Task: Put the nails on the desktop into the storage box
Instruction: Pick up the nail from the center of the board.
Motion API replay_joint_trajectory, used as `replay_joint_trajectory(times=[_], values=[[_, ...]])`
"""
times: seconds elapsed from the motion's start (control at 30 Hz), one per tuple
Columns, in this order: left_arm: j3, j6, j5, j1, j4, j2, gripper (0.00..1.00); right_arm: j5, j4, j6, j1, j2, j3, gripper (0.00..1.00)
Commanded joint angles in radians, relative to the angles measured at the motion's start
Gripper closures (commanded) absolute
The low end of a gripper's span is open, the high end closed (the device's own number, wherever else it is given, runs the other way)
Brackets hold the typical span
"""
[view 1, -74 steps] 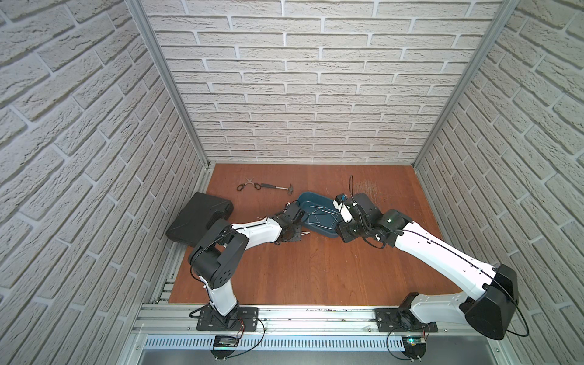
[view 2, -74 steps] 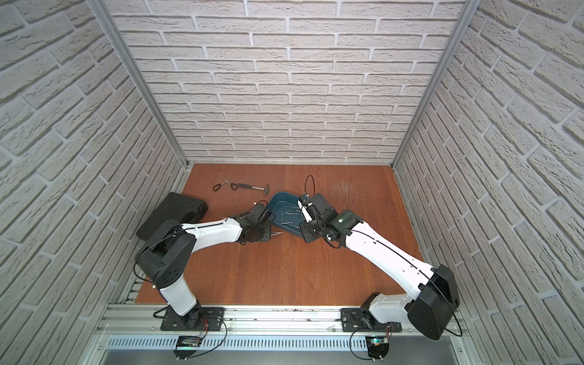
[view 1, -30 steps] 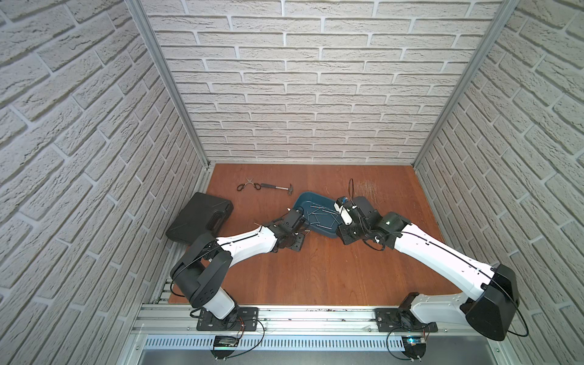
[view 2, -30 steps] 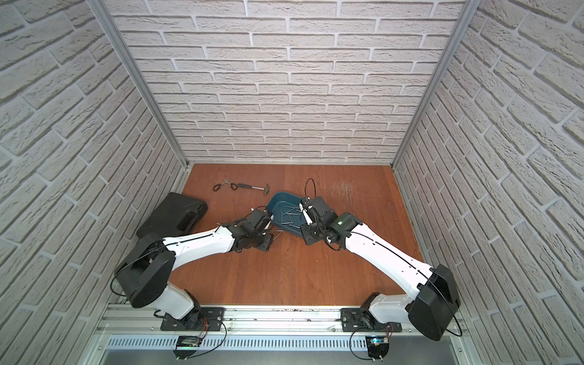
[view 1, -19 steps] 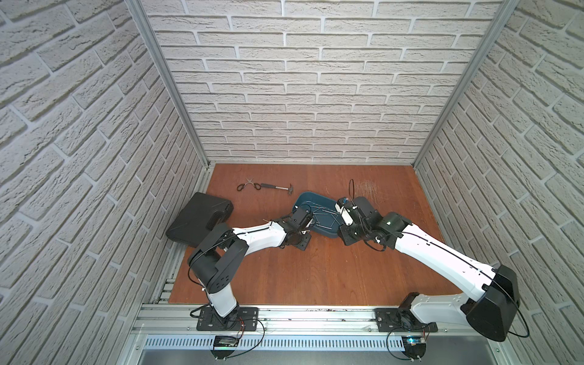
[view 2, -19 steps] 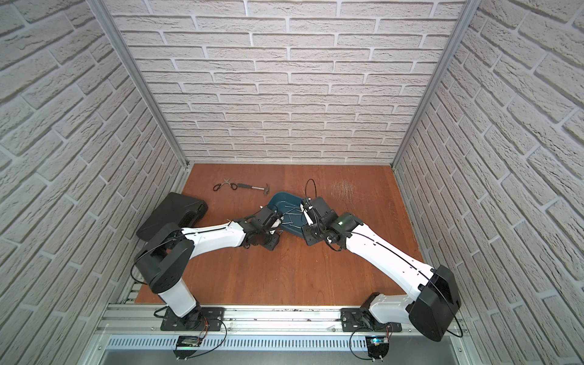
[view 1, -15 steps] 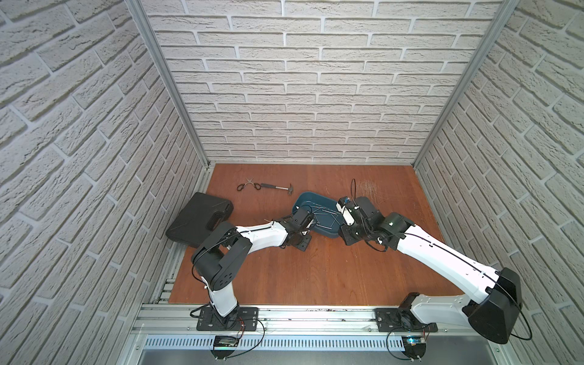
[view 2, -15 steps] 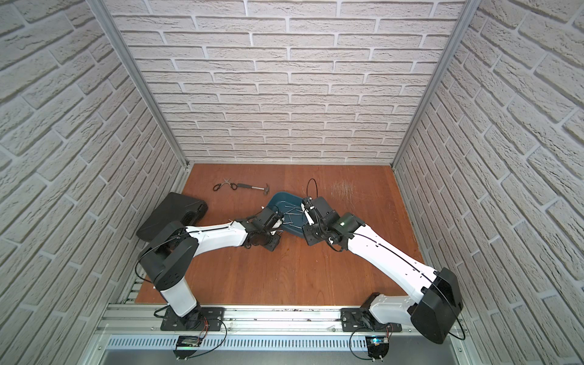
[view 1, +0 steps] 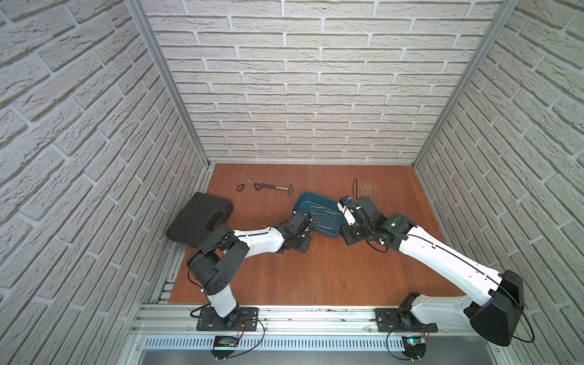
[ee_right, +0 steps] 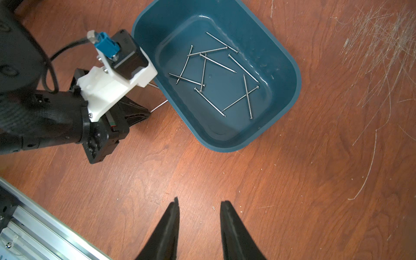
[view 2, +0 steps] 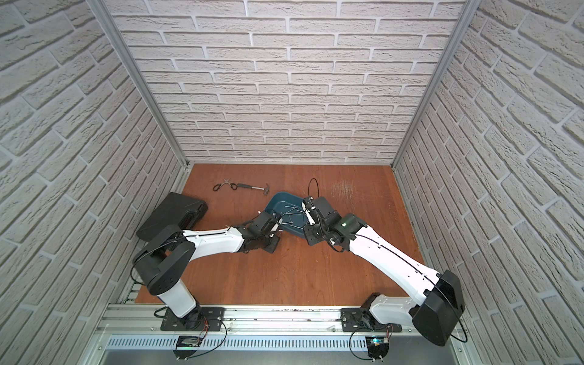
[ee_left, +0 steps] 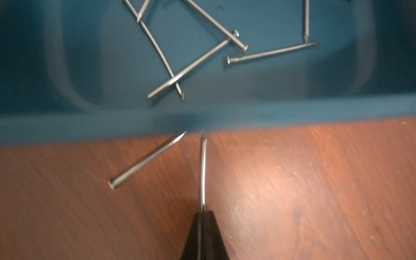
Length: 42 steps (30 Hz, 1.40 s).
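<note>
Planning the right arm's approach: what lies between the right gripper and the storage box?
Only bare desktop, as the right wrist view shows; the right gripper is open, short of the storage box.

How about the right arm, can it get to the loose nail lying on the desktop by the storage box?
Probably not cleanly: the left gripper, shut on another nail, crowds the loose nail and would likely block the right gripper, which is open.

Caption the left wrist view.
Left claw shut on thin silver nail beside teal plastic box; second nail loose on reddish-brown board.
</note>
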Motion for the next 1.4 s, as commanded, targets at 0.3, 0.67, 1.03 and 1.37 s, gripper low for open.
replay_joint_trajectory(times=[0.3,0.67,1.03,1.37], values=[[-0.078,-0.075,-0.044,-0.026,-0.182,-0.199,1.0,-0.149,0.105,0.049,0.009,0.017,-0.068,0.65],[0.019,-0.045,-0.083,-0.027,-0.339,-0.332,1.0,-0.224,0.206,0.084,0.014,0.09,-0.117,0.65],[0.029,0.016,-0.045,-0.024,-0.33,-0.23,0.72,-0.231,0.206,0.091,0.014,0.089,-0.126,0.65],[0.043,0.062,-0.016,-0.019,-0.383,-0.154,0.71,-0.232,0.192,0.094,0.019,0.068,-0.125,0.65]])
